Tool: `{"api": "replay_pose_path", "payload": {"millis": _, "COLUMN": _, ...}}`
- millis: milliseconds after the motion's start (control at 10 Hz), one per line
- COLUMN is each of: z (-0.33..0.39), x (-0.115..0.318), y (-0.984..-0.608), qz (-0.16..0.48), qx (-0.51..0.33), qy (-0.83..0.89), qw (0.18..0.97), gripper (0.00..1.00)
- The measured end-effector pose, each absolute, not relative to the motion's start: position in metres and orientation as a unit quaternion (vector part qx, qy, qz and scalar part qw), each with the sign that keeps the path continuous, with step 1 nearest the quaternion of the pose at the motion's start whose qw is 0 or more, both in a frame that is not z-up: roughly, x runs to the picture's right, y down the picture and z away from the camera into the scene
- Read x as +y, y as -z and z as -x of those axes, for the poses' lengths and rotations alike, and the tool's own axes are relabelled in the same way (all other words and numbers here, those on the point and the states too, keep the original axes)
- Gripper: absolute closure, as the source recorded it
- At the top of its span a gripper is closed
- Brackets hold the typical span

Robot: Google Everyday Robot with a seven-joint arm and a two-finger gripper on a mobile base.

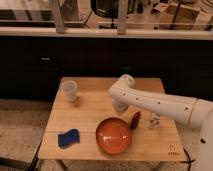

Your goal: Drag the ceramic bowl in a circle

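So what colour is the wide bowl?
Orange-red, darker rim: the wide glossy ceramic bowl, camera view. Gripper hangs just beyond its far rim.

I have a single camera, set high and tilted down at the counter (90, 115) from its near long side, facing the dark cabinets (45, 60) and window ledge (100, 31) behind. It sits far enough back that the whole counter top fits, with floor (20, 125) showing on the left. The arm (160, 105) enters from the right edge. The pincer (120, 106) hangs beneath its bend, just behind the bowl (114, 135).

White cup (70, 91) at the wooden table's (92, 114) far-left corner, blue sponge (68, 137) near its front-left edge
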State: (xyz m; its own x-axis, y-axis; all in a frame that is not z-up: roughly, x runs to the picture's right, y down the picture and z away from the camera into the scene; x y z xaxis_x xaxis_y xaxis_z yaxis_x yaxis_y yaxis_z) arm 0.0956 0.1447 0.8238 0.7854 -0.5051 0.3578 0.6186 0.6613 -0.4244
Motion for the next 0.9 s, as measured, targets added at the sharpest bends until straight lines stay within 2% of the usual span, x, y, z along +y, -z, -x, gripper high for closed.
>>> {"api": "replay_pose_path", "payload": {"millis": 100, "z": -0.109, "x": 0.145, "y": -0.818, "qz": 0.267, "qx": -0.119, "qy": 0.316, "qw": 0.903, "gripper": 0.52}}
{"api": "replay_pose_path", "payload": {"millis": 200, "z": -0.137, "x": 0.143, "y": -0.809, "qz": 0.261, "qx": -0.137, "qy": 0.325, "qw": 0.899, "gripper": 0.39}}
{"api": "replay_pose_path", "payload": {"millis": 300, "z": -0.15, "x": 0.143, "y": -0.805, "qz": 0.258, "qx": -0.144, "qy": 0.329, "qw": 0.897, "gripper": 0.33}}
{"api": "replay_pose_path", "payload": {"millis": 400, "z": -0.179, "x": 0.146, "y": -0.795, "qz": 0.258, "qx": -0.158, "qy": 0.343, "qw": 0.89, "gripper": 0.22}}
{"api": "replay_pose_path", "payload": {"millis": 900, "z": -0.238, "x": 0.203, "y": -0.776, "qz": 0.278, "qx": -0.135, "qy": 0.333, "qw": 0.891, "gripper": 0.2}}
